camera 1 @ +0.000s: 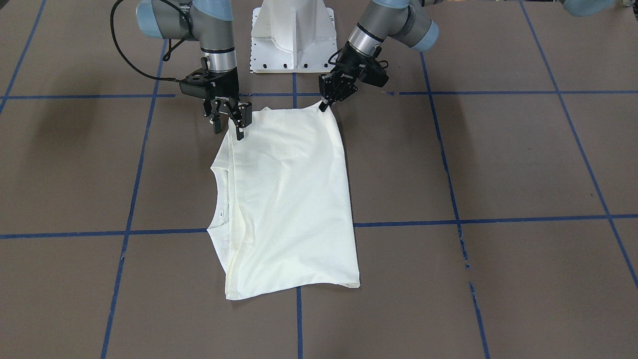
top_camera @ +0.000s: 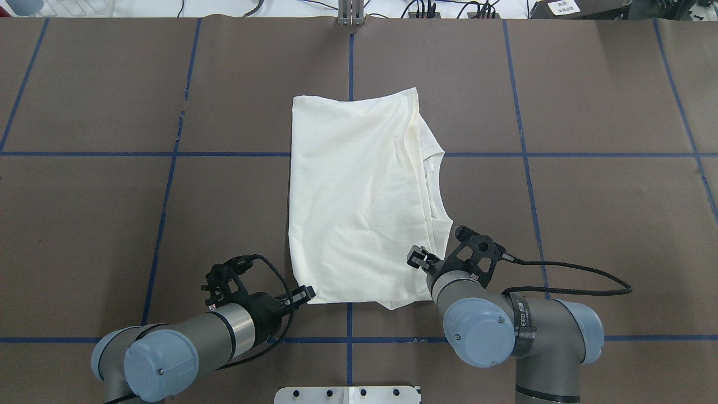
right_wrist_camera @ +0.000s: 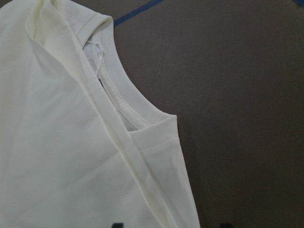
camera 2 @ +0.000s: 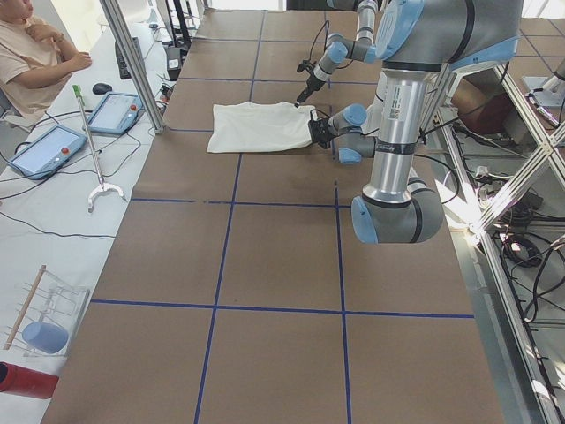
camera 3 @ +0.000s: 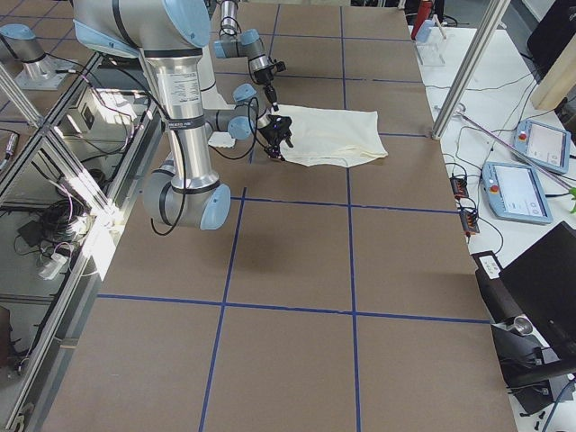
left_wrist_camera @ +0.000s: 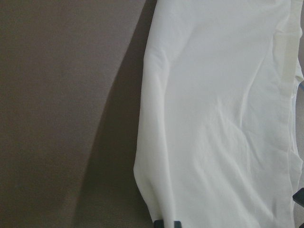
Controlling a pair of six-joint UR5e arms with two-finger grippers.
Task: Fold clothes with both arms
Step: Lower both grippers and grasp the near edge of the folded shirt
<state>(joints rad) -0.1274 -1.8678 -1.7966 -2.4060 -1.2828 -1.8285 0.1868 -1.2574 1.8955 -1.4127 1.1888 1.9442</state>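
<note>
Brown blue-taped surface [camera 1: 473, 164] carries the folded cream cotton T-shirt [camera 1: 289, 199] near the white pedestal [camera 1: 293, 35]; we judge it light and limp (corners grip best). Left hand [camera 1: 324, 104] pinches one corner, right hand [camera 1: 229, 128] gapes over the shoulder corner.

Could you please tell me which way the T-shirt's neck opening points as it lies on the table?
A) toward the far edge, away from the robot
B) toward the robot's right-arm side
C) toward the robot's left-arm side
B: the collar of the T-shirt lies along the edge on the side of the right gripper, opposite the corner where the left gripper is.
</note>
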